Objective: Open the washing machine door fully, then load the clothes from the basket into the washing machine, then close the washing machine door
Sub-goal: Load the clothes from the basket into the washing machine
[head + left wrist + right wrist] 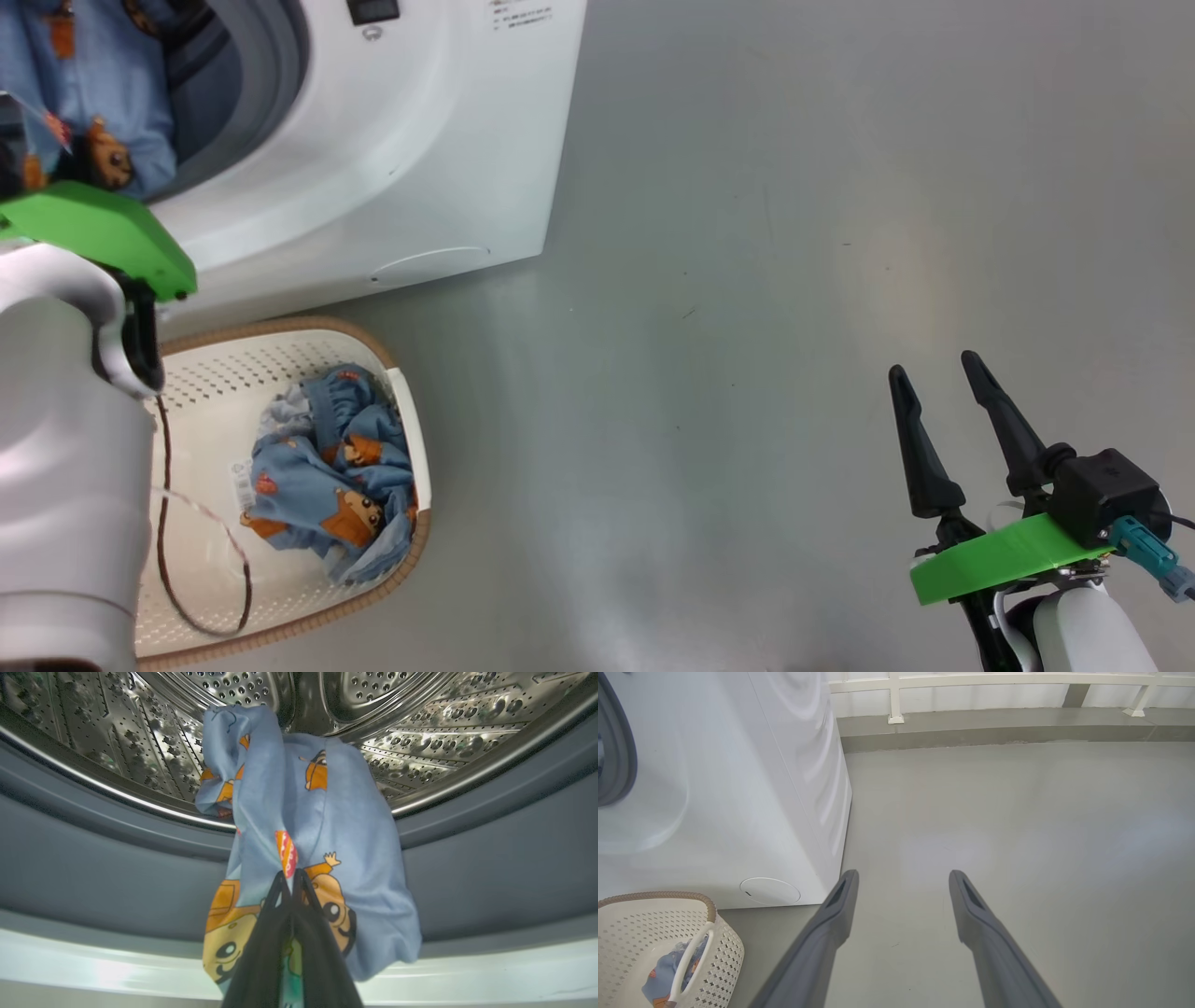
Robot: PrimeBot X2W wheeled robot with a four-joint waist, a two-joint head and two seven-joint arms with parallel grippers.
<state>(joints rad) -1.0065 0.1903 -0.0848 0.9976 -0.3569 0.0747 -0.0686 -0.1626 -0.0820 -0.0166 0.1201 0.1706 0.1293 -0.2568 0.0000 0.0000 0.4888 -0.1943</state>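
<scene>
Two dark fingers of our left tool (290, 877) are pinched together on a soft light blue garment (355, 849) printed with orange-brown cartoon figures. The cloth hangs in limp folds at the mouth of the washing machine (420, 140), its far end lying past the smooth grey-blue rubber gasket (93, 868) at the lip of the shiny perforated steel drum (420, 742). On the left, just on the near side of the white boxy machine, sits the cream perforated plastic basket (215, 383) with its brown woven rim. The other clothes (327, 476) lie crumpled at its right end. Our right tool (934, 369) hovers well to the right over the glossy grey floor (747, 280), its tapered fingers spread wide apart and holding nothing.
</scene>
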